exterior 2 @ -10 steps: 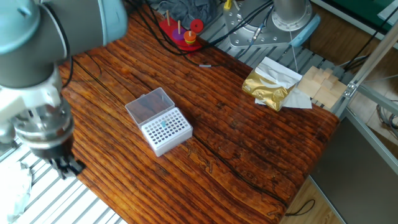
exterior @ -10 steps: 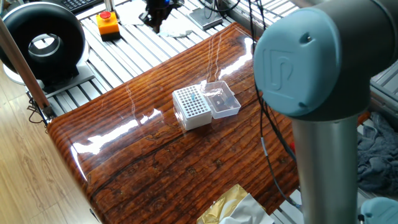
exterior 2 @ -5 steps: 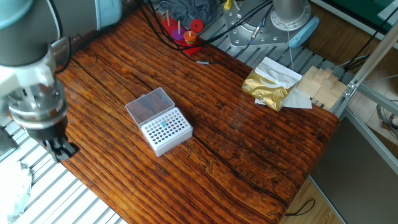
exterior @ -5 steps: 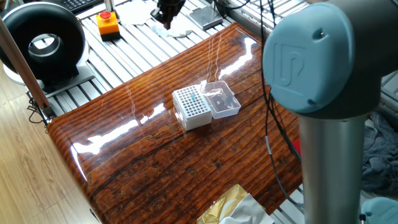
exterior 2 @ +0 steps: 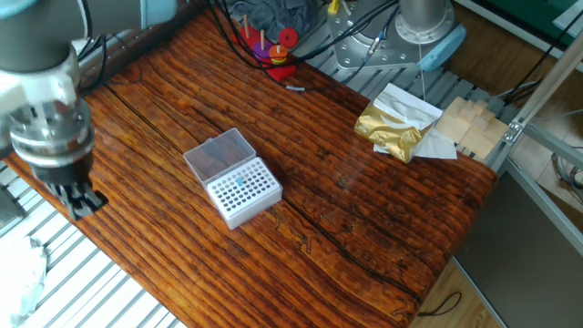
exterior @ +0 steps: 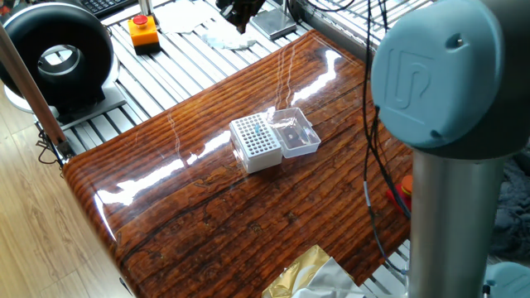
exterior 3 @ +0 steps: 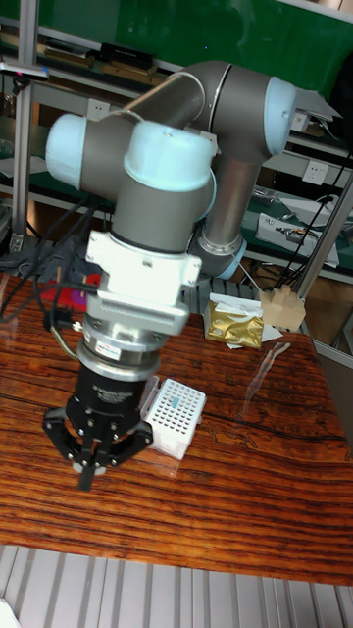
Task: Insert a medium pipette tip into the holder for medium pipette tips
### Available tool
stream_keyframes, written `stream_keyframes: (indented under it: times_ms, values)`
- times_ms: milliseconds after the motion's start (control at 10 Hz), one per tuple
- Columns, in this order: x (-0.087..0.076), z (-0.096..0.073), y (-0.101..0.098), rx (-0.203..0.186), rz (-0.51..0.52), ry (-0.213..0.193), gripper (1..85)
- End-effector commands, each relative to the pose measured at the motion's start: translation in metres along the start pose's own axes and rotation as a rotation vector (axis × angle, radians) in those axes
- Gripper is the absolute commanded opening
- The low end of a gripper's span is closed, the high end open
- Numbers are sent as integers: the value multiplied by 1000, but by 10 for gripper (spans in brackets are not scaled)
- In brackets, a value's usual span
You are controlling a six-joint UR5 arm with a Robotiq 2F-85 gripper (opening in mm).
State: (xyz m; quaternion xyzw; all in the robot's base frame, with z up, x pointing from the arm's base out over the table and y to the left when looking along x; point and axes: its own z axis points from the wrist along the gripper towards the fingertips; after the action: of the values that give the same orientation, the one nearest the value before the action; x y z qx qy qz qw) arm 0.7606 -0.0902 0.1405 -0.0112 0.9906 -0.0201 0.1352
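The holder for medium pipette tips (exterior: 255, 142) (exterior 2: 243, 189) (exterior 3: 175, 417) is a white box with a grid of holes. It stands mid-table with its clear lid (exterior: 298, 135) (exterior 2: 217, 154) folded open beside it. My gripper (exterior 2: 82, 201) (exterior: 240, 10) (exterior 3: 88, 473) hangs at the table's edge by the metal slats, well apart from the holder. Its fingers are drawn together to a point, and nothing between them is large enough to make out. A small pale sleeve on the arm's cable shows near the red stand; I cannot tell where the medium pipette tip is.
A red stand with rings (exterior 2: 264, 50) sits on the table's far edge. A gold foil bag (exterior 2: 396, 128) and wooden blocks (exterior 2: 469, 123) lie at one corner. An orange button box (exterior: 143, 31), a black round device (exterior: 58, 58) and white tissue (exterior: 224, 37) rest on the slats. The arm's elbow (exterior: 447, 74) looms nearby.
The gripper has slid along the table's slatted edge, rightward in one fixed view and up the picture in the other. The elbow swung along with it. The holder has not moved.
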Motion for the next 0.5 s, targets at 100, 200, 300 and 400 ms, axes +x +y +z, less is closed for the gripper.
stream_keyframes:
  times_ms: [100, 200, 300, 400]
  values:
    - [18, -12, -14, -15, 98, 29, 10]
    - [23, -13, -12, -22, 117, 42, 10]
    - [27, -12, -4, -40, 145, 61, 10]
    - [29, -10, 9, -68, 176, 71, 10]
